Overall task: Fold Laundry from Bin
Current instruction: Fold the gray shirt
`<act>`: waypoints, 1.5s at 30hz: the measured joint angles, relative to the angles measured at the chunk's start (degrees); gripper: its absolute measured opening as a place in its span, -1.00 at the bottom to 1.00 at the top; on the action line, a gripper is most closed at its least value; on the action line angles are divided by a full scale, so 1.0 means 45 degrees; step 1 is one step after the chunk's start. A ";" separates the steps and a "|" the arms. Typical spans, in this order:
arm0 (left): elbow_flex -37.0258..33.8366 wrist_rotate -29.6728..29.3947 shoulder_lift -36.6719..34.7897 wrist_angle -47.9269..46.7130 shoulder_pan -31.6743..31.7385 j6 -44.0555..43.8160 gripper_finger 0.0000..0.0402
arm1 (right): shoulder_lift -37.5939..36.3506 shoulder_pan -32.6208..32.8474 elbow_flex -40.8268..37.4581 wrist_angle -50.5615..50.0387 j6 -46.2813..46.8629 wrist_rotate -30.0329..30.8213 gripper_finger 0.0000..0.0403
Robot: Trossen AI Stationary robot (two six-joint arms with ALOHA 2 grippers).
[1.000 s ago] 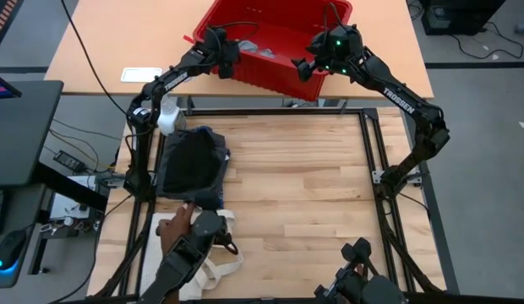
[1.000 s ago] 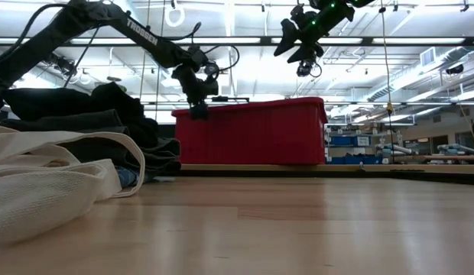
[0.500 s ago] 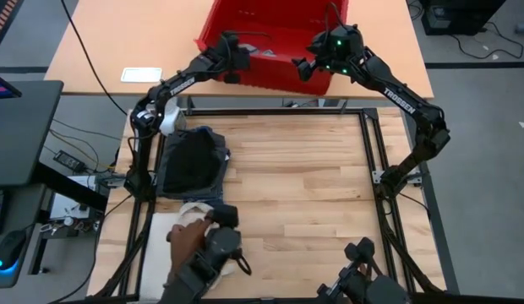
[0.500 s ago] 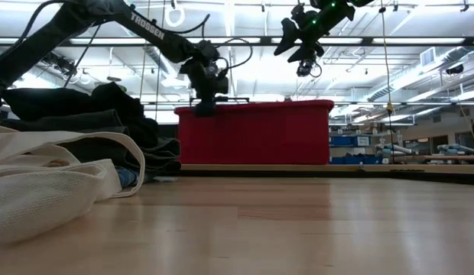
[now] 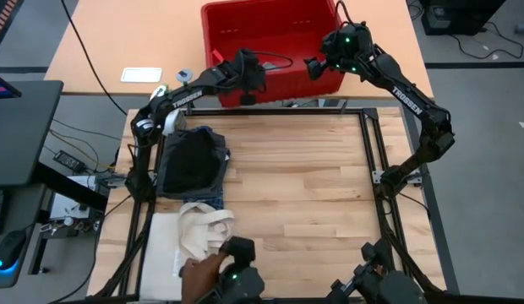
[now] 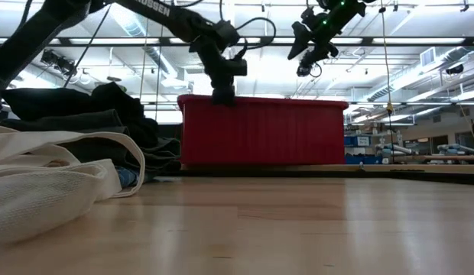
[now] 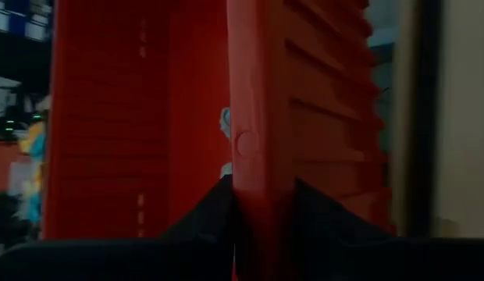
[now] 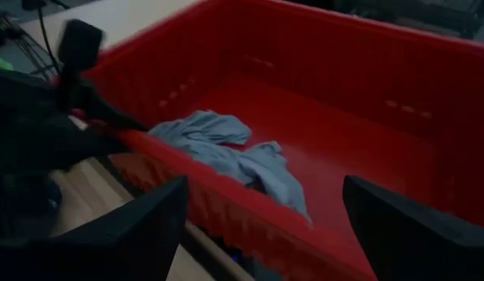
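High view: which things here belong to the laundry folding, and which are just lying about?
Belongs to the job:
- red bin, left gripper clamped on its near wall
- light grey garment inside the bin
- dark folded clothes on the table
- right gripper, open above the bin

Just lying about:
- cream tote bag, a person's hand over it
- white card
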 joint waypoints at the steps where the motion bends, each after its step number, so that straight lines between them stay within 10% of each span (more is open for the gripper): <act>1: 0.0000 0.0020 -0.0103 -0.0254 -0.0087 -0.0206 -0.52 | -0.0010 -0.0039 0.0000 -0.0128 0.0000 -0.0011 0.72; 15: 0.0063 0.0672 -0.1094 -0.4833 -0.0509 -0.1960 -0.50 | -0.0035 -0.0014 0.0000 -0.0464 0.0157 -0.0105 0.72; 31: 0.0019 0.5362 -0.1607 -0.7115 -0.0746 -0.5099 -0.38 | -0.0035 -0.0006 0.0000 -0.0918 0.0403 -0.0118 0.72; 45: -0.0752 0.4860 -0.1423 -0.6838 -0.1259 -0.7246 -0.29 | -0.0035 -0.0006 0.0000 -0.0904 0.0460 -0.0675 0.72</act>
